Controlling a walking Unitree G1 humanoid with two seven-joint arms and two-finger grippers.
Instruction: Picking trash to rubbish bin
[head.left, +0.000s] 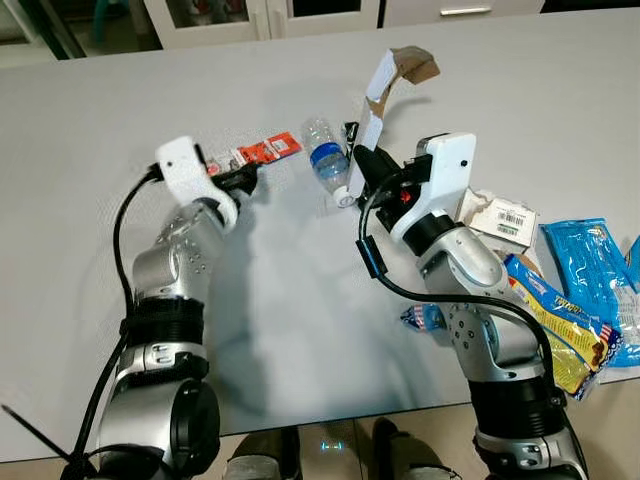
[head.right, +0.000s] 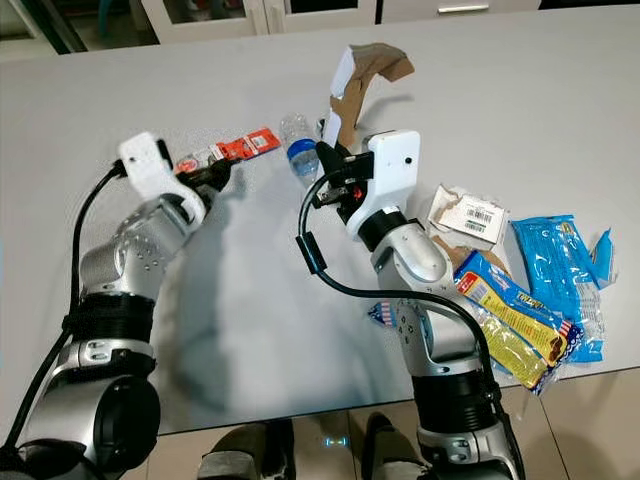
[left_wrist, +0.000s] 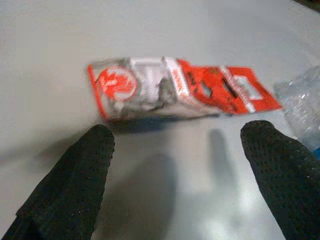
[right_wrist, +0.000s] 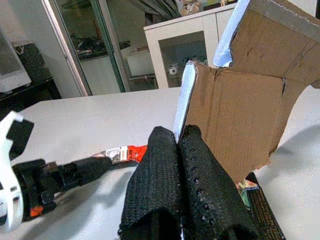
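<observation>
My right gripper (head.left: 362, 160) is shut on a torn piece of brown and white cardboard (head.left: 392, 78), holding it up above the grey table (head.left: 300, 300); the pinch on the cardboard (right_wrist: 240, 105) is plain in the right wrist view. My left gripper (head.left: 252, 180) is open just short of a red and silver wrapper (head.left: 262, 152) lying flat on the table. In the left wrist view the wrapper (left_wrist: 175, 90) lies beyond the two spread fingertips (left_wrist: 82, 165). A crushed clear bottle (head.left: 326, 160) with a blue label lies between the two grippers.
By the right arm lie a crumpled white box with a barcode (head.left: 500, 216), a yellow snack packet (head.left: 550, 320) and blue packets (head.left: 590, 270). White cabinets (head.left: 260, 15) stand beyond the table's far edge. The table's near middle is bare.
</observation>
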